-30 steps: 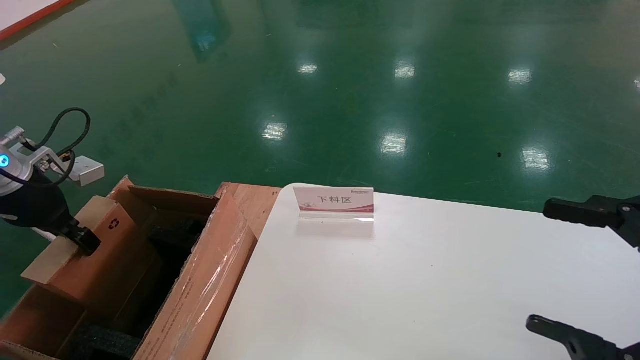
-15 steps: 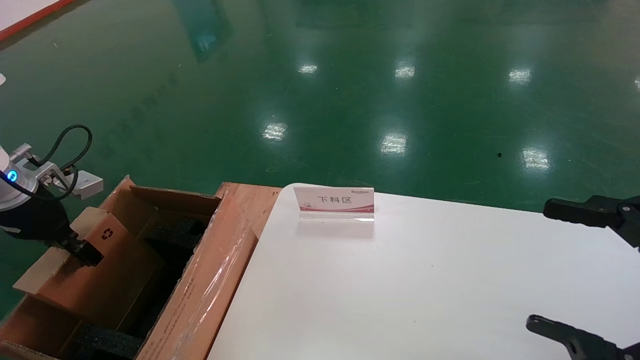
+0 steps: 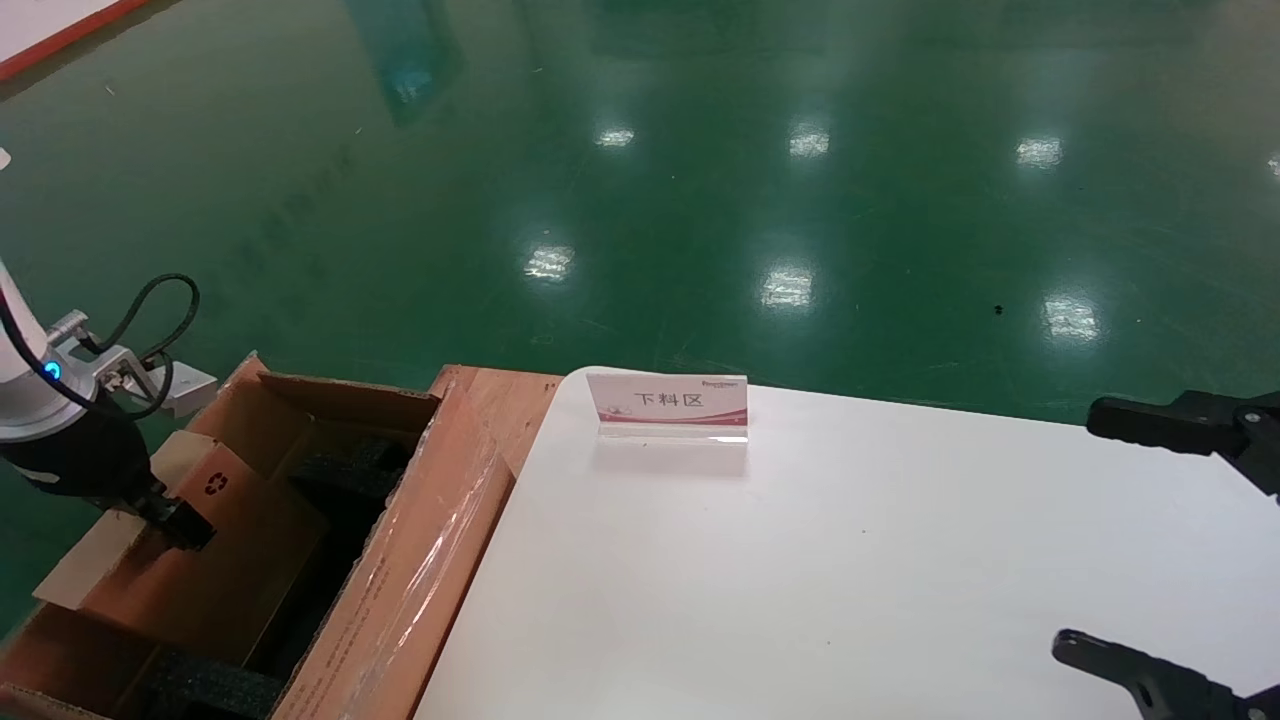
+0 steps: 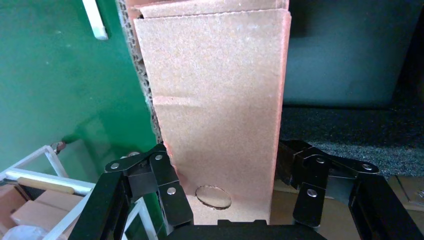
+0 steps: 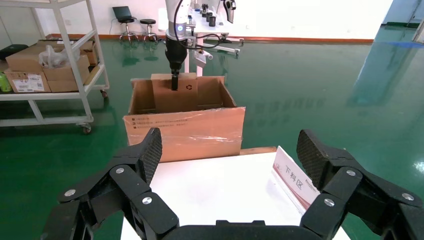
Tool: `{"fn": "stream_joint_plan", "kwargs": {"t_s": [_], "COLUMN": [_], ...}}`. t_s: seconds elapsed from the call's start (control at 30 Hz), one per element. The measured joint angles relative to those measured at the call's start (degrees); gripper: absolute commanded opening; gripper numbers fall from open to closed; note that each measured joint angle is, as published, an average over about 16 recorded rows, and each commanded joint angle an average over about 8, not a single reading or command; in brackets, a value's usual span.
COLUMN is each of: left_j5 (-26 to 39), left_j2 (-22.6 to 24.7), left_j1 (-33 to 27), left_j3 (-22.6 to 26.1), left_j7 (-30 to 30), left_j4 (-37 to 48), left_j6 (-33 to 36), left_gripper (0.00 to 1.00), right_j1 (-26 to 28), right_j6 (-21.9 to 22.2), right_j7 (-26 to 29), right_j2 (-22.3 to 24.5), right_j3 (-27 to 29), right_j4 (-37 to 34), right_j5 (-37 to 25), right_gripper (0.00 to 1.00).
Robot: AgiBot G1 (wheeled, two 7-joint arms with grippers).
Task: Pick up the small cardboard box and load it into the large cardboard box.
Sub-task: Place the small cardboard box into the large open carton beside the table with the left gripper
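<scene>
The left gripper (image 3: 180,522), clamped on the flat brown small cardboard box (image 3: 175,560), held it upright inside the large flapped brown cardboard box (image 3: 400,580), at nine o'clock of the white table (image 3: 850,570).

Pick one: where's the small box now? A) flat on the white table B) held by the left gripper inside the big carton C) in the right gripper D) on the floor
B: the left gripper clamps the small box, which stands in the big carton.
</scene>
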Motion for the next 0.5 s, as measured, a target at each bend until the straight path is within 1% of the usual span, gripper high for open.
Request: {"fn": "stream_joint_plan", "kwargs": {"t_s": [0.17,0.23,0.5], "left_j5": [-0.30,-0.36,-0.42], "left_j2": [0.63,0.79,0.94], "left_j1": [1.20,1.47,1.72], "left_j3": [-0.17,-0.21,-0.25], "left_j7": [0.51,0.66,0.80], "left_j4": [1.43,1.77,2.09], "left_j6": [0.32,0.39,0.50], "left_gripper": [0.88,1.00,1.00], "right_j1": [0.00,-0.01,-0.01], "right_j6": [0.01,0.01,0.02], "right_j7": [-0.01,-0.01,-0.01], "right_j2": [0.00,0.01,0.01], "right_j3": [-0.01,-0.01,-0.01], "right_j4": [-0.01,-0.01,-0.01], "right_j5": [0.01,0.01,0.02], "right_gripper": [1.00,1.00,1.00]}}
